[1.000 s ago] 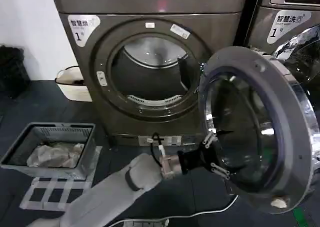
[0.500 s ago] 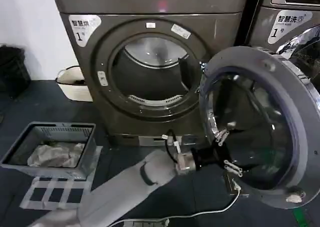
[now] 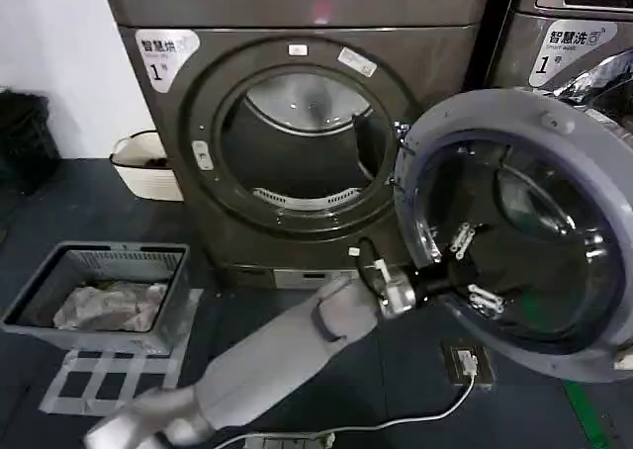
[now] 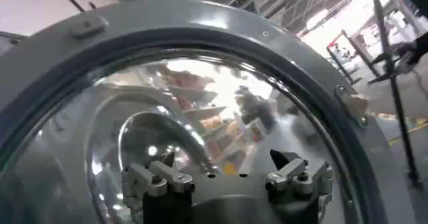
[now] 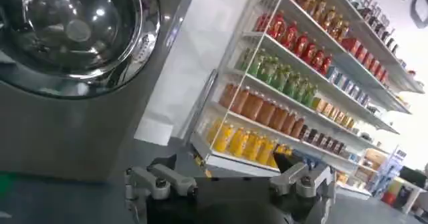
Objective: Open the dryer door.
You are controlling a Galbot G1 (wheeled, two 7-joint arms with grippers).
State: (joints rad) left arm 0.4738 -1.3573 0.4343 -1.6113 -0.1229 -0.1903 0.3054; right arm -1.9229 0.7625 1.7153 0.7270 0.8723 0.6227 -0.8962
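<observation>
We push the dryer door (image 3: 514,226) rightward with left gripper (image 3: 473,269) jaws spread inside, steadily; right gripper (image 5: 227,182) jaws spread, idle.

The robot's grey, smooth-shelled left arm (image 3: 267,355) reaches from the lower left of the head view diagonally forward and to the right, nearly straight, a dark band around its forearm. Its silver wrist carries black cabling. The left black two-fingered gripper with metal linkages (image 3: 473,269) points away from the body, fingers spread wide apart. The right black two-fingered gripper with grey metal knuckles (image 5: 227,172) shows in its own wrist view, fingers likewise spread, holding nothing.
</observation>
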